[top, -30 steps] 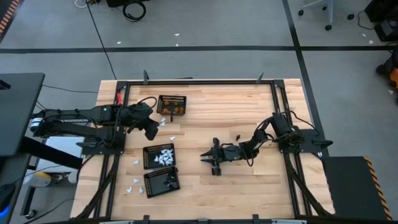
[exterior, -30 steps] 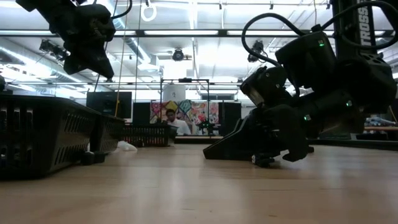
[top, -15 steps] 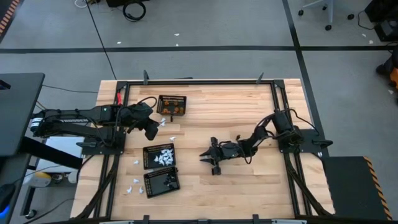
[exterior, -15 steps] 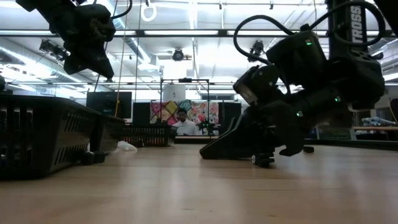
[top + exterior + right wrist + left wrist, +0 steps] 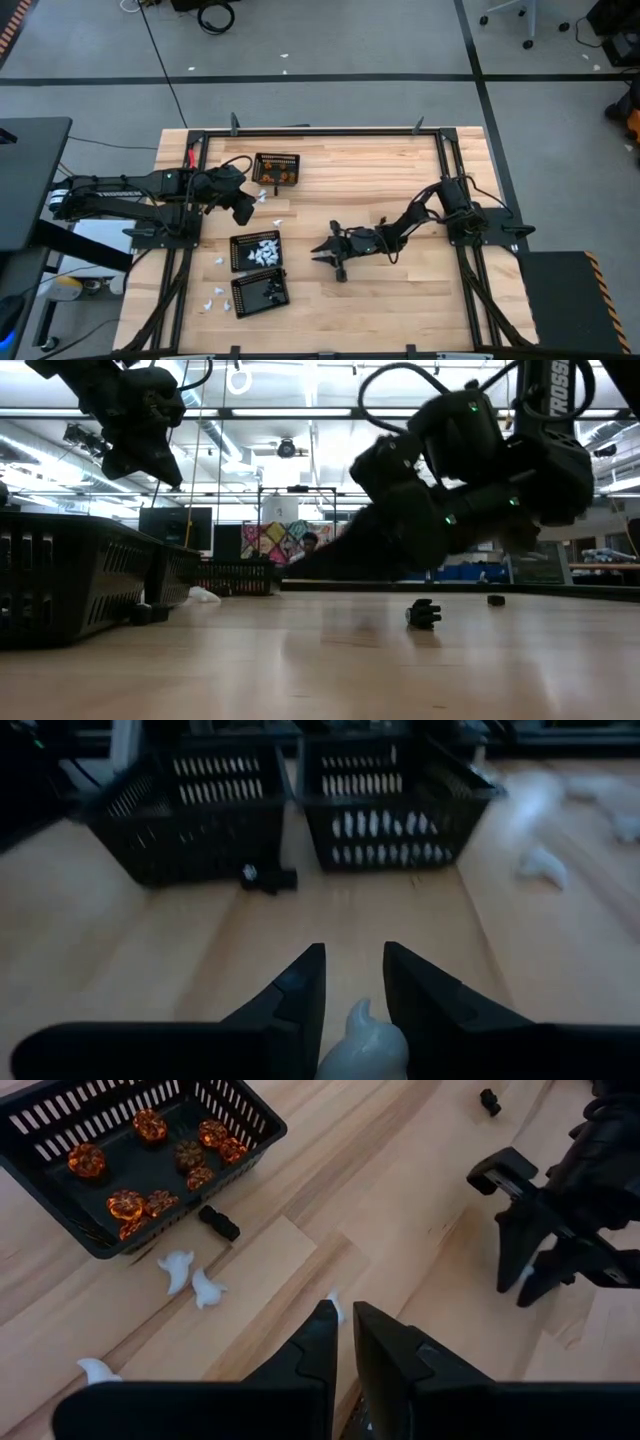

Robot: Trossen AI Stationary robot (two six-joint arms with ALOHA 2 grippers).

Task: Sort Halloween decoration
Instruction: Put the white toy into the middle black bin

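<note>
Near the middle of the table [image 5: 400, 170], seen from overhead: right claw [image 5: 322, 252], lifted clear of the wood and pointing toward 9 o'clock. Clamped narrowly on a white ghost [image 5: 360, 1038], which shows low between the two fingers in its own wrist view. Straight ahead of it, at 9 o'clock, a basket of white ghosts [image 5: 233, 252]; just past that, at 7 o'clock from it, a basket of black pieces [image 5: 236, 297]. At 11 o'clock from the table's middle, a third basket [image 5: 262, 160] with orange pumpkins [image 5: 283, 177] inside. At 10 o'clock from the middle, between the pumpkin basket and the ghost basket, left claw [image 5: 243, 210], hanging above the surface, drawn to a thin slit with nothing between the fingers. Below it in its wrist view, two loose ghosts [image 5: 190, 1280] lying side by side on the wood beside the pumpkin basket, and a loose black piece [image 5: 218, 1222] just outside that basket's wall; one more ghost well apart at the picture's edge. More stray ghosts on bare wood at 9 o'clock of the two nearer baskets, outside them. From table height, a small black piece [image 5: 423, 614] resting on the wood under the raised right claw, a second one farther back at 3 o'clock of it.
</note>
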